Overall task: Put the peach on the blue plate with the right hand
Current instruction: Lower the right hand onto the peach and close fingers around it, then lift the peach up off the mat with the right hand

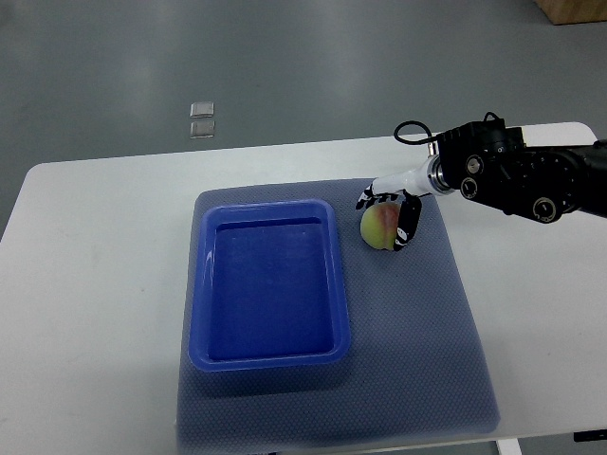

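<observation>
Landmark: the blue plate (269,284), a shallow rectangular tray lying on a grey-blue mat (417,351) on the white surface (85,284); nothing lies in it.
Peach: the peach (378,227) sits just off the plate's far right corner, close to its rim but outside it. Whether it rests on the mat or is already a little lifted cannot be told from this steep view.
Right hand: the right hand (389,218) reaches in from the plate's right side, its dark arm stretching back to the picture's right edge. Its fingers (408,226) are wrapped around the peach's far and right sides, so it looks clamped on the fruit.
Left hand: not visible anywhere.
Step in hand: by my reading, the grasp is made or just being secured, and the carry to the plate has not begun, since the peach is still outside the rim.
Next move calls for: a lift high enough to clear the raised rim, then a short travel leftward and toward the robot to bring the fruit over the plate's middle, a gentle lowering, and only then letting go.
Risk: a round fruit may roll once released; setting it down away from the walls looks wise.
Elsewhere: two small clear squares (202,119) lie on the floor beyond the plate's far side.
</observation>
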Controlling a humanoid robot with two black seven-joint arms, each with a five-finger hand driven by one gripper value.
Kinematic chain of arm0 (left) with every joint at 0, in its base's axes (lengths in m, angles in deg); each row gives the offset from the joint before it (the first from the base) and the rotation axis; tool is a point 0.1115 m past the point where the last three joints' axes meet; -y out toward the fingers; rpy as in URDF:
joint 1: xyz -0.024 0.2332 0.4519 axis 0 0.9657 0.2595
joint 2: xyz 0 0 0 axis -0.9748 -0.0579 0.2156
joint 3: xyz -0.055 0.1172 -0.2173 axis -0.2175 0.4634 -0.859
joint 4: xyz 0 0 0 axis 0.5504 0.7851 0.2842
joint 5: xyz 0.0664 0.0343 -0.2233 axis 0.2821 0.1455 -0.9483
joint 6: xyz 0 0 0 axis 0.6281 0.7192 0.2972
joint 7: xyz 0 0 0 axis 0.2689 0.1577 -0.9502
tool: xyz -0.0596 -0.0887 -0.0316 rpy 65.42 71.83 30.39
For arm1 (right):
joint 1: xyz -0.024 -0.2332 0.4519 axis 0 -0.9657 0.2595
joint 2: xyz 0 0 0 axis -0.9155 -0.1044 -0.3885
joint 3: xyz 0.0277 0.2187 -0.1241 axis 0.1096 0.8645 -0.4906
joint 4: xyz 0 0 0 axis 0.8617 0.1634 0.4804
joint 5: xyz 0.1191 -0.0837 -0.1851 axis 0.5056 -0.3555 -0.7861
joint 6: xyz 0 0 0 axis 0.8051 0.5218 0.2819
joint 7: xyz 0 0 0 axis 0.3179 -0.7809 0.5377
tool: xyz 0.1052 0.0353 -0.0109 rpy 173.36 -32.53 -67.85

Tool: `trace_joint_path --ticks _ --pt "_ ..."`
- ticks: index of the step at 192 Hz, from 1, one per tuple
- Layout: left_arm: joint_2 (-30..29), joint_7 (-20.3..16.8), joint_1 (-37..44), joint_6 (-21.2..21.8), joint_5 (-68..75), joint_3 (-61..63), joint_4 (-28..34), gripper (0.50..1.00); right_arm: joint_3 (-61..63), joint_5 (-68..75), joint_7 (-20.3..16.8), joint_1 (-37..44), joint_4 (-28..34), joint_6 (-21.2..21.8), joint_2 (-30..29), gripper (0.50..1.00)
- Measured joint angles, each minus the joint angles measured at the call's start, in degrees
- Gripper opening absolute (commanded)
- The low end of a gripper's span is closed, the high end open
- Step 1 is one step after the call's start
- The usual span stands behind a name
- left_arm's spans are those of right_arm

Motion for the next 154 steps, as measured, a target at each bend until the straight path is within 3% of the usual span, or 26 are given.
trace_joint_path --ticks 2,3,9,18,28,29,65,92,154 --pt "0.00 0.00 0.00 0.00 0.00 0.00 0.00 1.000 -0.01 0.00 0.02 -0.03 -0.02 0.00 0.00 0.811" --pt "0.00 0.00 0.00 0.00 0.00 0.00 0.00 1.000 -0.01 0.00 0.03 -0.04 -0.02 0.00 0.00 0.684" --pt "0.00 0.00 0.00 0.00 0.00 -0.01 0.00 1.000 -0.03 0.00 0.08 -0.10 -0.05 -0.01 -0.01 0.595" --pt "0.00 0.00 0.00 0.00 0.00 -0.01 0.00 1.000 -0.05 -0.04 0.20 -0.18 -0.09 -0.02 0.00 0.543" --pt "0.00 0.00 0.00 0.00 0.00 -0.01 0.00 1.000 -0.06 -0.07 0.36 -0.20 -0.09 -0.03 0.06 0.543" --pt "0.00 0.00 0.00 0.00 0.00 -0.01 0.00 1.000 -0.06 -0.07 0.37 -0.20 -0.09 -0.03 0.07 0.500" --pt "0.00 0.00 0.00 0.00 0.00 0.06 0.10 1.000 -0.06 -0.02 0.50 0.70 0.49 0.54 1.06 0.500" --pt "0.00 0.00 -0.01 0.00 0.00 0.08 0.16 1.000 0.40 0.81 0.50 6.81 2.98 1.90 3.94 0.500" --pt "0.00 -0.01 0.00 -0.02 0.00 0.08 0.05 1.000 0.55 5.96 0.52 27.79 21.68 11.21 20.01 0.500"
